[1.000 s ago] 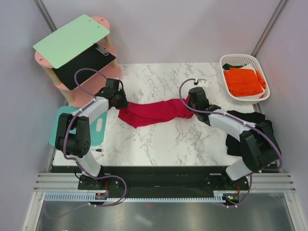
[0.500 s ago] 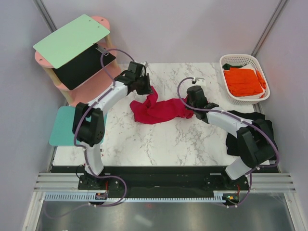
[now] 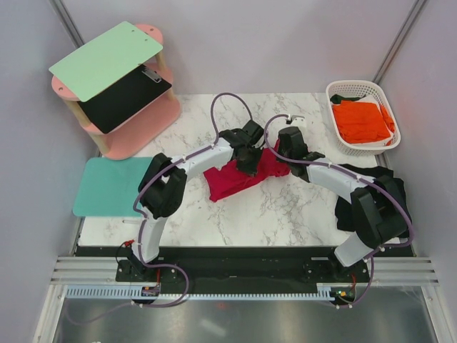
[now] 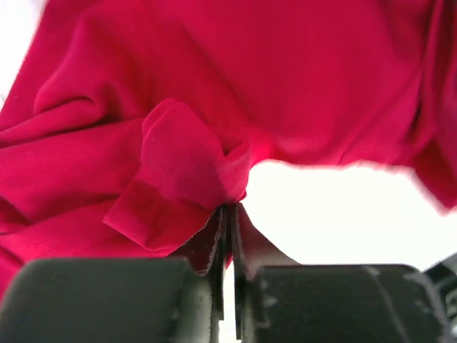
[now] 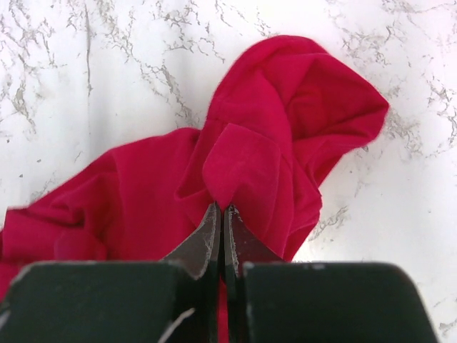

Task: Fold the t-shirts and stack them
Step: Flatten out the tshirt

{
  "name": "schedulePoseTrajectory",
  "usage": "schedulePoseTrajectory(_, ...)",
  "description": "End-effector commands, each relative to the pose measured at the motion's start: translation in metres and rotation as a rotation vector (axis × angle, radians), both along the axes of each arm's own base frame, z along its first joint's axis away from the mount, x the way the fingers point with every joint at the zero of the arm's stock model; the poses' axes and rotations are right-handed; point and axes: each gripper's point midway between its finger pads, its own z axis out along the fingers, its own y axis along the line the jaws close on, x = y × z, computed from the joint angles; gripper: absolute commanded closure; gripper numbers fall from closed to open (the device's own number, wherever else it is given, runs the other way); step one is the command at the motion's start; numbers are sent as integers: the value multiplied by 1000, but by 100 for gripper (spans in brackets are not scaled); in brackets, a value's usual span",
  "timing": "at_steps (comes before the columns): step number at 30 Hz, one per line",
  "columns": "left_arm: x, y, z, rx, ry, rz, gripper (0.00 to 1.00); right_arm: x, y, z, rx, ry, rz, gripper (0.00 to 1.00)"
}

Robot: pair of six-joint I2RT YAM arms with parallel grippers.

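The crimson red t-shirt lies bunched in a crumpled heap near the middle of the marble counter, with both arms reaching in over its near edge. The left gripper has its jaws pressed together on a small fold of the red cloth, part of the shirt lifted off the counter beyond it. The right gripper is likewise closed tight, pinching a flap at the shirt's right end, the rest of which rests rumpled on the marble. The two grippers sit close to each other above the shirt. The bright orange t-shirt lies folded in the white basket at the far right corner. The black t-shirt is heaped at the counter's right edge, partly under the right arm.
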Motion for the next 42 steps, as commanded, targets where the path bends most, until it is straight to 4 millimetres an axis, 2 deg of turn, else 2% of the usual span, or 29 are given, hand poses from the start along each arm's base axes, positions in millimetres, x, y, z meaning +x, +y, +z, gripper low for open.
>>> schedulePoseTrajectory(1, -14, 25, 27, 22, -35, 6, 77, 11, -3, 13, 10, -33, -35, 96)
schedulePoseTrajectory(2, -14, 30, 27, 37, -46, 20, 60, 12, -4, 12, 12, -30, -38, 96)
schedulePoseTrajectory(3, -10, 39, 36, 59, -92, 49, 48, 11, -3, 10, 14, -26, -32, 96)
schedulePoseTrajectory(4, -11, 47, 33, 80, -101, 62, 35, 12, -2, 10, 14, -24, -31, 96)
schedulePoseTrajectory(6, -5, 61, 40, 116, -155, 101, 31, 12, -1, 8, 15, -20, -27, 96)
schedulePoseTrajectory(7, -6, 66, 36, 130, -156, 105, 30, 12, -1, 7, 15, -18, -24, 96)
schedulePoseTrajectory(11, 3, 73, 39, 101, -194, 150, 30, 12, 0, 5, 19, -14, -22, 96)
schedulePoseTrajectory(12, 3, 76, 33, 84, -176, 153, 30, 12, -1, 4, 17, -11, -25, 96)
schedulePoseTrajectory(13, 4, 75, 35, 53, -179, 154, 30, 11, 0, 4, 19, -11, -23, 96)
schedulePoseTrajectory(14, 13, 71, 38, -1, -201, 163, 30, 11, -1, 3, 17, -9, -21, 96)
schedulePoseTrajectory(15, 8, 69, 31, -41, -170, 148, 30, 11, 0, 3, 18, -10, -20, 96)
schedulePoseTrajectory(21, 22, 55, 34, -262, -163, 143, 30, 10, -1, 2, 18, -4, -16, 95)
schedulePoseTrajectory(24, 26, 51, 34, -282, -167, 143, 30, 10, 1, 0, 23, 1, -10, 95)
schedulePoseTrajectory(31, 30, 45, 47, -325, -185, 138, 30, 10, 0, -3, 25, 8, -12, 95)
schedulePoseTrajectory(39, 26, 39, 41, -339, -151, 122, 31, 10, -1, -3, 22, 7, -16, 95)
schedulePoseTrajectory(42, 24, 36, 32, -338, -121, 112, 32, 10, -3, -2, 24, 6, -21, 95)
